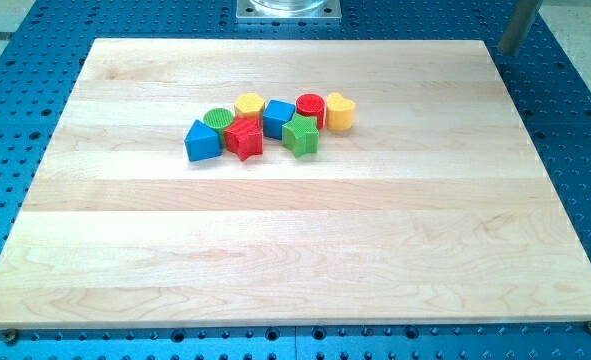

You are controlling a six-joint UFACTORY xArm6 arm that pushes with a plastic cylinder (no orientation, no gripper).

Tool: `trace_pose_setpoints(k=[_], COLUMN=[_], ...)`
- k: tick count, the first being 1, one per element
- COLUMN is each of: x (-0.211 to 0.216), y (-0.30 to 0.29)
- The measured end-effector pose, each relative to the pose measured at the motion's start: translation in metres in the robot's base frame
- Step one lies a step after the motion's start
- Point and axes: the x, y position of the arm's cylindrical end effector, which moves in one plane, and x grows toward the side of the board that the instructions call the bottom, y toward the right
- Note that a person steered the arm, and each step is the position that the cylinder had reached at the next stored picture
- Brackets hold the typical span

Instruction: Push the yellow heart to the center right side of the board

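Observation:
The yellow heart stands at the right end of a tight cluster of blocks in the upper middle of the wooden board. It touches a red cylinder on its left. My rod comes into view at the top right corner, and my tip is just past the board's top right corner, far to the right of and above the heart. It touches no block.
The cluster also holds a blue block, a green star, a red star, a yellow hexagon, a green cylinder and a blue triangular block. A perforated blue table surrounds the board.

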Motion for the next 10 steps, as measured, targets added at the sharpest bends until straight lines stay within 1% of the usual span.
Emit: trace_pose_setpoints(k=[1, 3, 4, 5, 6, 8, 9, 10], x=[0.003, 0.003, 0.003, 0.036, 0.101, 0.152, 0.151, 0.133], y=[-0.007, -0.179, -0.201, -0.224, -0.236, -0.239, -0.249, -0.249])
